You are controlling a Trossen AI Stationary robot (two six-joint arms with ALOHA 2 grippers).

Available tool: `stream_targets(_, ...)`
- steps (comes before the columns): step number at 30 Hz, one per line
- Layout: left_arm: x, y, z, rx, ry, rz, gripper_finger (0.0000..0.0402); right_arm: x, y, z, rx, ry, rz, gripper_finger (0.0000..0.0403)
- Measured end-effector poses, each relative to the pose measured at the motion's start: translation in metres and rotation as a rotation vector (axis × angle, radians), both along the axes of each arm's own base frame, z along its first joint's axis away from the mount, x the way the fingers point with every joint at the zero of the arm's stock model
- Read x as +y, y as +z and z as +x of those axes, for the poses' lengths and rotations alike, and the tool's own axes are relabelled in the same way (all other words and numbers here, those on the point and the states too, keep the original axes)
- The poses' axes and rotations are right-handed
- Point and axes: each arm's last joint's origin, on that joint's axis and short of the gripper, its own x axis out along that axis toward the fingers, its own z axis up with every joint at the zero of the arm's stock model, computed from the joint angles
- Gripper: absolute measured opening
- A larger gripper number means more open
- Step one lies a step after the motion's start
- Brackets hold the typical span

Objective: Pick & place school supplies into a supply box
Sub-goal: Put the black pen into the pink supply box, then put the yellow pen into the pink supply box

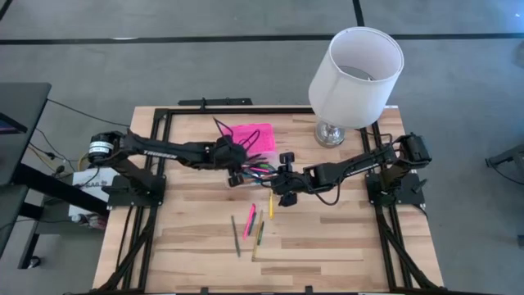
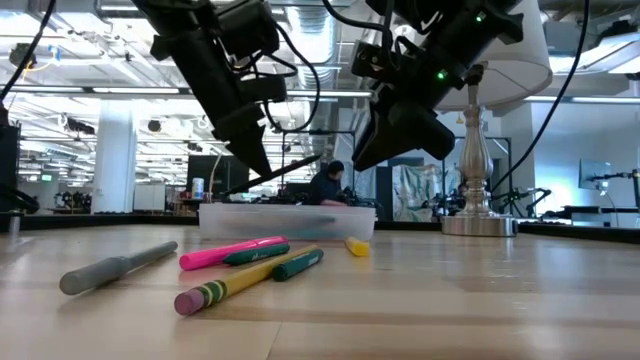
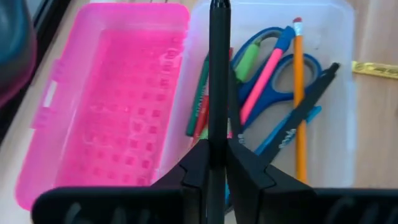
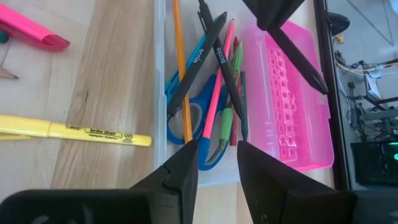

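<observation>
Pink lid [image 3: 106, 118] with a raised grid pattern, clear box base [image 3: 339, 93]. Blue scissors [image 3: 280, 68], yellow highlighter [image 4: 74, 130], white lamp [image 1: 356, 74].

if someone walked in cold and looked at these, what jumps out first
Probably the bright pink lid lying open beside the clear box at the middle of the table, with blue-handled scissors and pens already inside. Both grippers meet over it: the left gripper is shut on a black pen above the box, and the right gripper hangs open over it. A big white lamp stands at the far right.
</observation>
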Motion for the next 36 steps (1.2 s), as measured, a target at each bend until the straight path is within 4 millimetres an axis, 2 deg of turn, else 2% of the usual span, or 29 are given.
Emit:
stream_targets(13,0.005,0.0,-0.001,0.032,-0.055,0.048,0.0101,0.0,-0.001,-0.001,0.007,-0.011,0.01,0.0106)
stream_targets(19,0.001,0.0,-0.001,0.041,-0.061,0.062,0.0114,0.0,-0.001,-0.001,-0.009,-0.027,0.042,0.0106)
stream_targets(24,-0.021,-0.003,-0.002,0.098,-0.137,0.086,0.0114,0.001,-0.001,0.0,-0.031,-0.057,0.137,0.0106)
stream_targets(29,-0.052,-0.003,-0.003,0.124,-0.19,0.178,0.0114,0.002,-0.001,0.0,-0.05,-0.092,0.172,0.0106)
stream_targets(33,-0.076,0.003,-0.011,0.134,-0.208,0.268,0.0114,0.002,-0.001,0.0,-0.069,-0.13,0.207,0.0106)
stream_targets(36,-0.092,0.008,-0.025,0.125,-0.184,0.342,0.0114,0.002,-0.001,0.0,-0.099,-0.189,0.26,0.0106)
